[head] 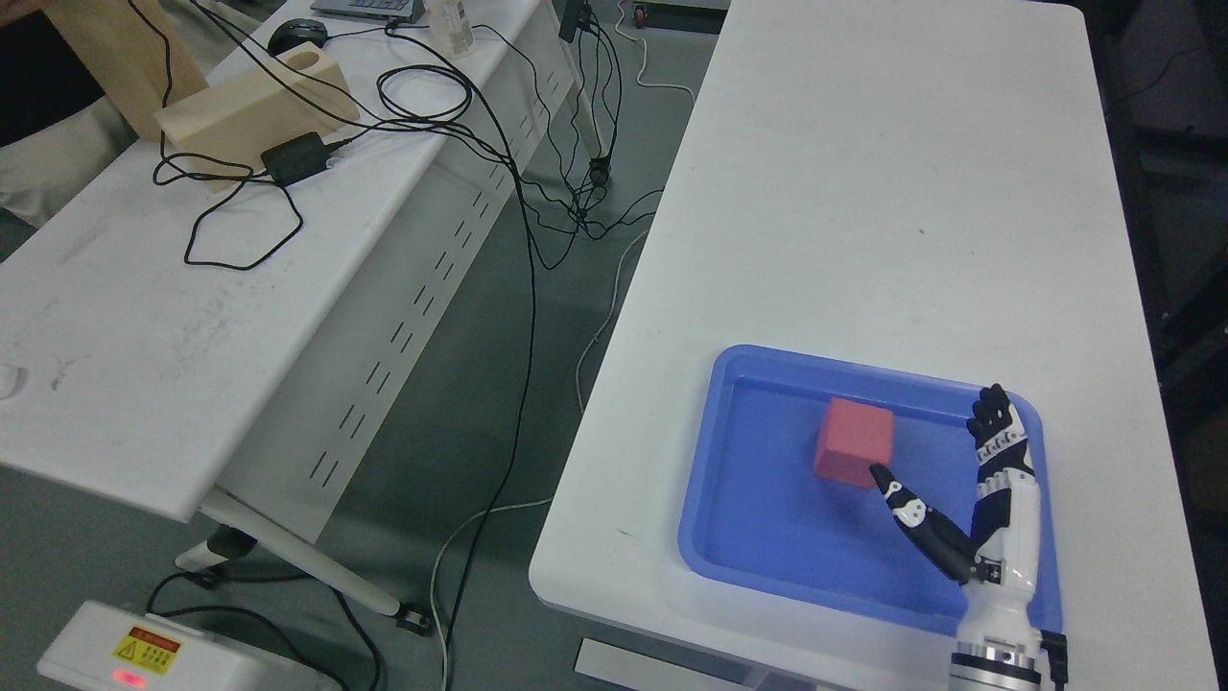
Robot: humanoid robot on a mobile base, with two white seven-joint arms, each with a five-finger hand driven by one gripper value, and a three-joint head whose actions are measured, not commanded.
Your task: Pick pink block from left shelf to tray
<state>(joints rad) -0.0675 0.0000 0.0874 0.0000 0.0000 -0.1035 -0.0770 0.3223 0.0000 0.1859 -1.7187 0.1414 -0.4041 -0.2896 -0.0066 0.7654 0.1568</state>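
A pink block (853, 442) rests inside the blue tray (743, 537) on the white table at the right. My right hand (935, 451) rises from the bottom right edge over the tray's right half. Its fingers (994, 419) are spread upward and its thumb tip lies just beside the block's lower right corner. The hand holds nothing. My left arm is out of sight.
A second white table (144, 317) stands at the left with a wooden block (254, 115), a black adapter (293, 158) and tangled cables. Cables (523, 365) hang into the grey floor gap between the tables. A white box with a warning label (144, 653) sits at the bottom left.
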